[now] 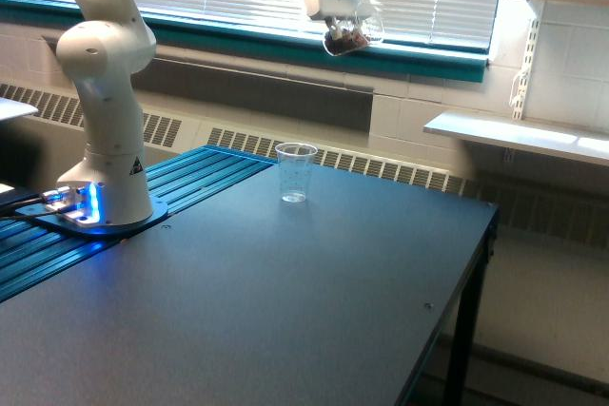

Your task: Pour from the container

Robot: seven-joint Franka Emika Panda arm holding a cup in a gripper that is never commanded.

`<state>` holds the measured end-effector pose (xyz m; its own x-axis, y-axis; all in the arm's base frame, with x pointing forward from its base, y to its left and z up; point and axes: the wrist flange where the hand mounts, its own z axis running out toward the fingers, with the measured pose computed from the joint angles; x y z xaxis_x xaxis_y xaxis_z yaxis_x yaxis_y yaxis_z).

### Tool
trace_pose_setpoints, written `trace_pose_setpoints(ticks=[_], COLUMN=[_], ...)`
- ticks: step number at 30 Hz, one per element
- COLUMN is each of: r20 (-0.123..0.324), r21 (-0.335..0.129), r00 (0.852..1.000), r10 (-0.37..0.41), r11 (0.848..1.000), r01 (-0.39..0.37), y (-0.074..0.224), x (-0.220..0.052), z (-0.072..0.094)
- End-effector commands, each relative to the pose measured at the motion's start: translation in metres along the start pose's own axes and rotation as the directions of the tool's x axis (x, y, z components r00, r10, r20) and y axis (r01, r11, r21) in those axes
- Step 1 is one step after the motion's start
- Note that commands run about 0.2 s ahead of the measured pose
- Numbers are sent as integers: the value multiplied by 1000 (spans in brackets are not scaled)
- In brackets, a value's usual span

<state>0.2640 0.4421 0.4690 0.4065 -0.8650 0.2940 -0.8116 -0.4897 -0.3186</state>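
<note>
My gripper (339,24) hangs high in front of the window blinds, shut on the container (350,35), a small clear rounded vessel with brown pieces showing through its wall. The container sits tilted, well above the table and to the exterior view's right of the plastic cup. That taller clear plastic cup (296,173) with printed markings stands upright on the dark table (285,301), near its far edge, and looks nearly empty.
The white arm's base (103,206) stands on a blue ribbed strip at the exterior view's left. A white shelf (519,135) juts from the wall at the right. The table's right edge (476,273) drops to the floor.
</note>
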Motion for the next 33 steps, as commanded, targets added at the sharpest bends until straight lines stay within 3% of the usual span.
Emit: trace_pose_setpoints(ticks=[1,18,33], r20=[-11,15,36], r21=[-8,-19,-18], r00=[995,996,990], r10=[96,93,137], r11=[995,996,990], r01=[-97,-92,-137], y=[-4,17,40], x=[1,0,19], z=[-1,-4,-5])
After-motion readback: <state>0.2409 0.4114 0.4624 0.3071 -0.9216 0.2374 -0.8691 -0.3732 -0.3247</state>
